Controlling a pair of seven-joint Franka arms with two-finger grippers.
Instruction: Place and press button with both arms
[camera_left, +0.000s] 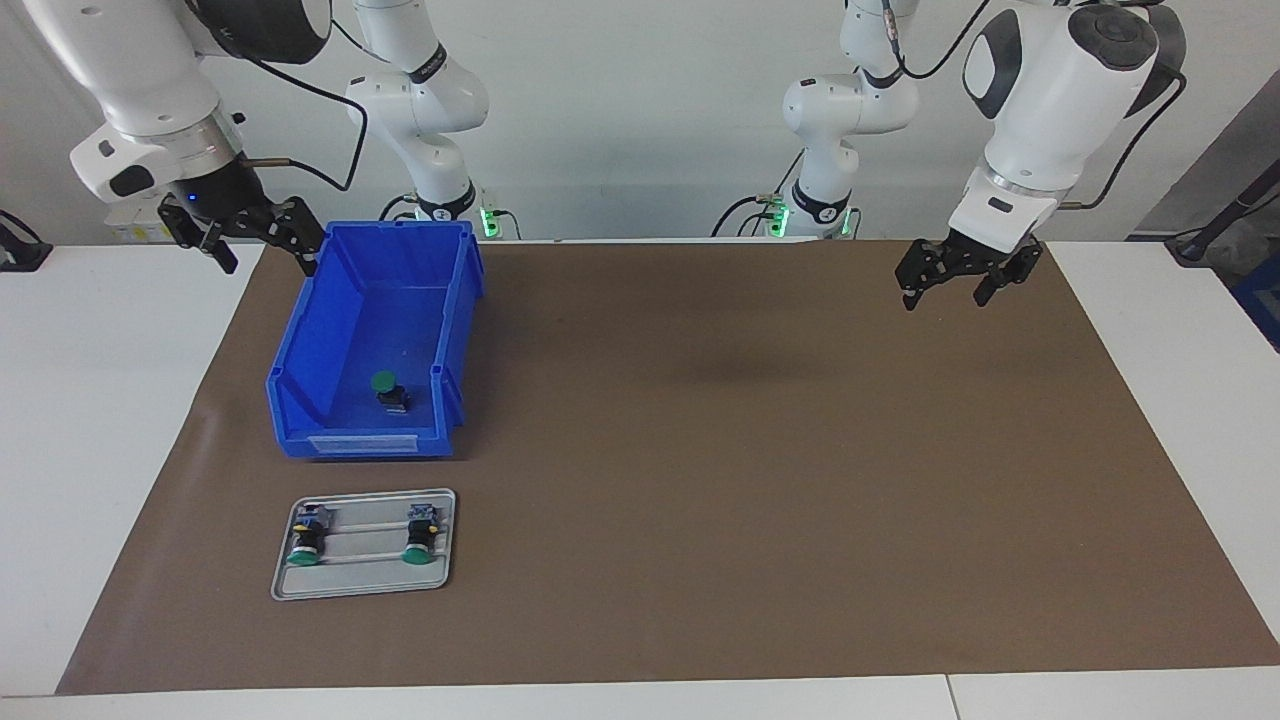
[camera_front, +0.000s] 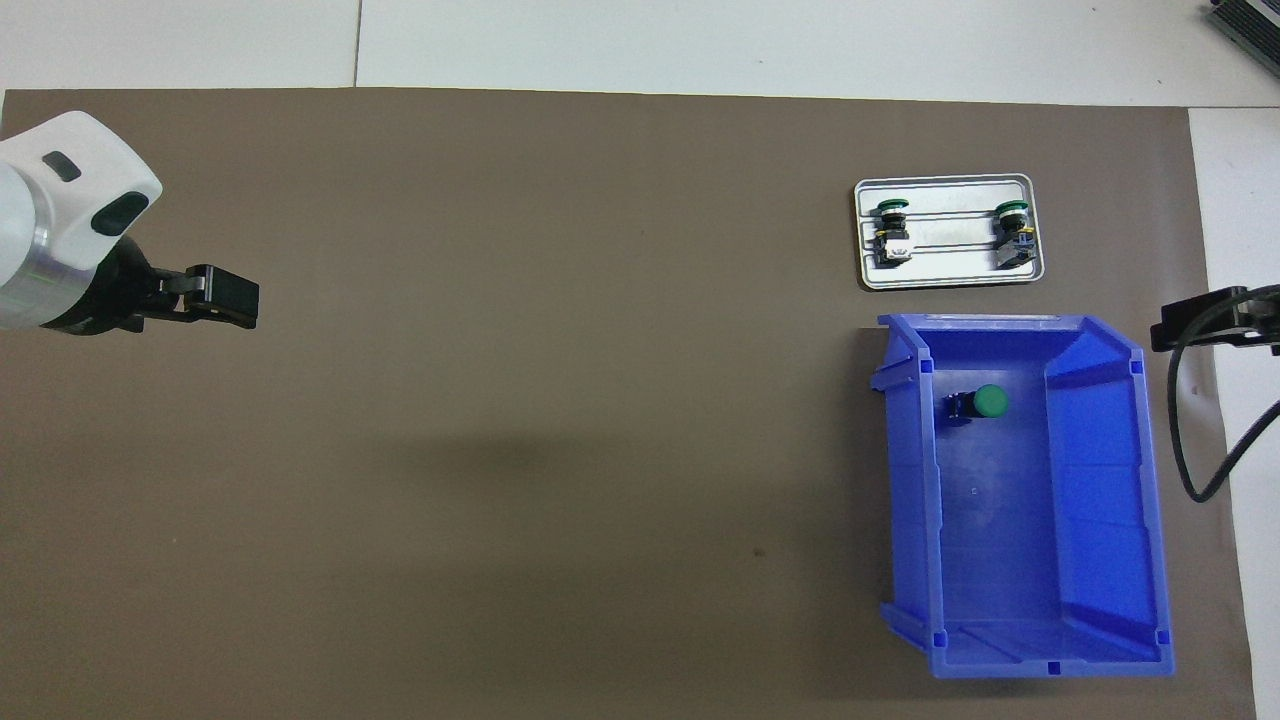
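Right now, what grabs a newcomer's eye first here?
The blue bin, bright against the brown mat at the right arm's end of the table, with one green-capped button inside. Just farther from the robots lies a grey tray carrying two more buttons. The right gripper hangs open beside the bin's nearer corner, while the left gripper waits open over the mat's other end.

green-capped button (camera_left: 388, 390) lies tipped in the blue bin (camera_left: 300, 350), untouched.
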